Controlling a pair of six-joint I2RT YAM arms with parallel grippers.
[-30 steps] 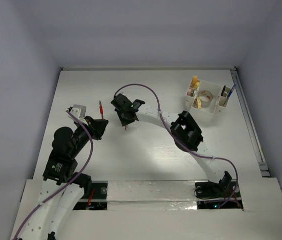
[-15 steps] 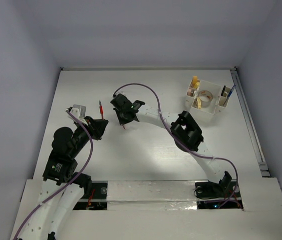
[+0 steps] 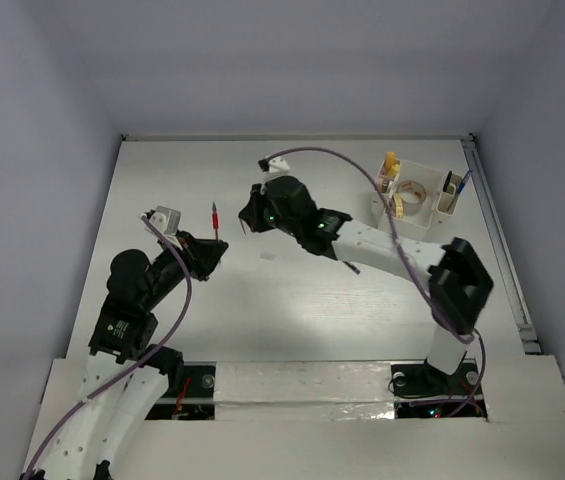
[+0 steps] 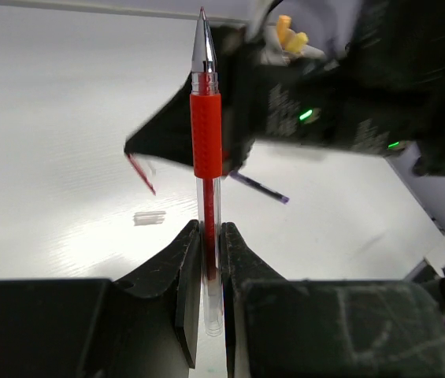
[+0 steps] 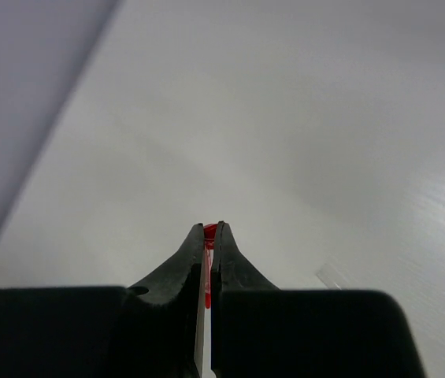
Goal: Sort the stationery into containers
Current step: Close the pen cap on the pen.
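Note:
My left gripper (image 4: 209, 228) is shut on the clear lower barrel of a red pen (image 4: 205, 134), which stands upright with its silver tip on top. From above, that pen (image 3: 215, 215) rises from the left gripper (image 3: 208, 254) at the table's left. Just right of it, my right gripper (image 3: 245, 224) hangs above the table. In its wrist view the right gripper (image 5: 212, 227) is shut on a small red piece (image 5: 209, 234). The cream-white organizer (image 3: 424, 222) stands at the back right, holding yellow blocks (image 3: 390, 162), a tape roll (image 3: 414, 190) and a blue pen (image 3: 461, 183).
A small clear plastic piece (image 3: 265, 256) lies on the white table below the right gripper, also visible as the clear piece (image 5: 331, 277). The right arm's purple cable (image 3: 347, 158) arcs over the table's middle. A metal rail (image 3: 497, 240) runs along the right edge.
The right gripper closed on the small red piece and rose, while its arm swung its elbow out to the right. The left gripper shifted slightly right with the pen.

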